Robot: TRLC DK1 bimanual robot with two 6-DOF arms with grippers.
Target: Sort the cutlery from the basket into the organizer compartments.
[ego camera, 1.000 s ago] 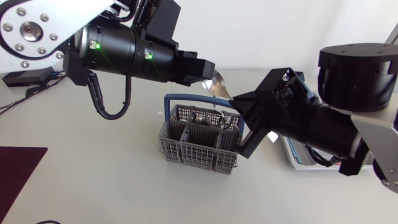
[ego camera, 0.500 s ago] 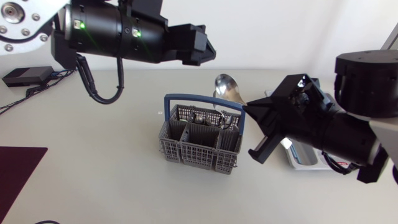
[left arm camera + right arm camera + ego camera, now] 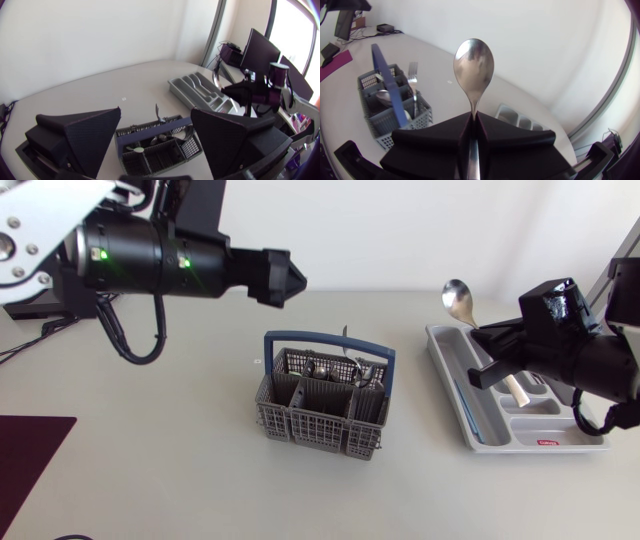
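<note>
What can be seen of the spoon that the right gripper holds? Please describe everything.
The spoon is shiny silver metal, with a smooth oval bowl that mirrors the room and a slim neck. The right gripper is shut on its handle, so the bowl sticks out ahead of it. It hangs above the organizer, touching nothing else.

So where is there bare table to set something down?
Bare table lies between the basket and the dark mat, and between basket and organizer. It is crowded over the organizer, where the jaws of the right arm hold the spoon.
</note>
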